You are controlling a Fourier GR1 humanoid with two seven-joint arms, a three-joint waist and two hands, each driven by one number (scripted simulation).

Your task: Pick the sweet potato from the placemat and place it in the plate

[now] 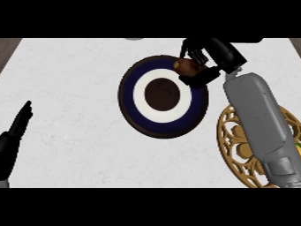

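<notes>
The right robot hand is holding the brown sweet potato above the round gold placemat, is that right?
Not quite. The head view shows the right robot hand holding the brown sweet potato above the rim of the round navy, white and brown plate, not the round gold openwork placemat.

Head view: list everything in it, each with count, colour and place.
Counter: one, white, fills most of the view.
Plate: one, dark blue with a white ring and a brown middle, at the centre of the counter.
Placemat: one, gold openwork, round, lower right, partly under the right forearm.
Sweet potato: one, brown, over the plate's upper right rim, held.
Right forearm: one, grey, coming in from the lower right.
Right hand: one, black, fingers curled round the sweet potato.
Left hand: one, black, open, resting at the lower left edge.
</notes>
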